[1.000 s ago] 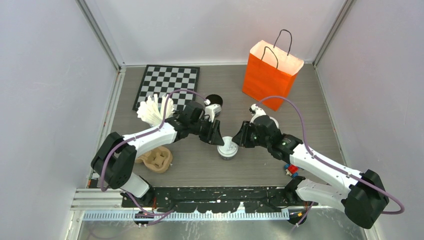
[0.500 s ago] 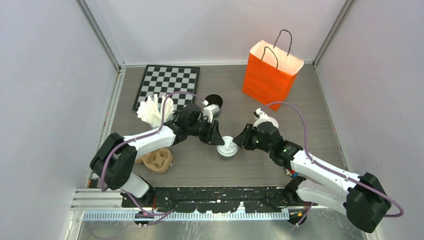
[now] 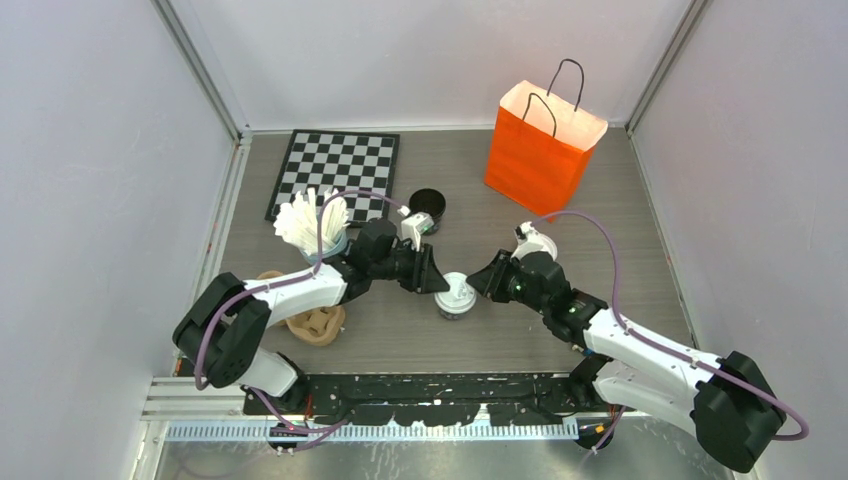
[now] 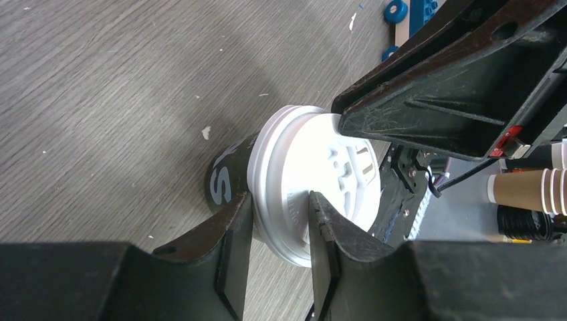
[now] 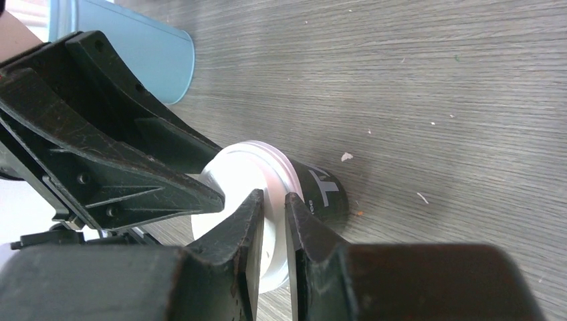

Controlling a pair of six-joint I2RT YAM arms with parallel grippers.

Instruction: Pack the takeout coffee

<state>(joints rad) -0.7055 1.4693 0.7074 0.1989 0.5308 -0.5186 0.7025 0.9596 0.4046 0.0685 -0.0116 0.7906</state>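
Overhead view plus two wrist close-ups
Top camera looked down from behind; wrist cameras closely faced the same lidded coffee cup (image 3: 455, 296) from opposite sides.

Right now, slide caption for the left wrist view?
Left gripper straddles rim of round white plastic lid on small black paper cup; right gripper opposite.

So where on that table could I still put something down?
Bare wood lies between the black-and-white checkerboard and the orange paper bag, right of the right arm, and along the near edge before the black paper cup with a white plastic lid. That cup is crowded: the left fingers and right fingers meet there.
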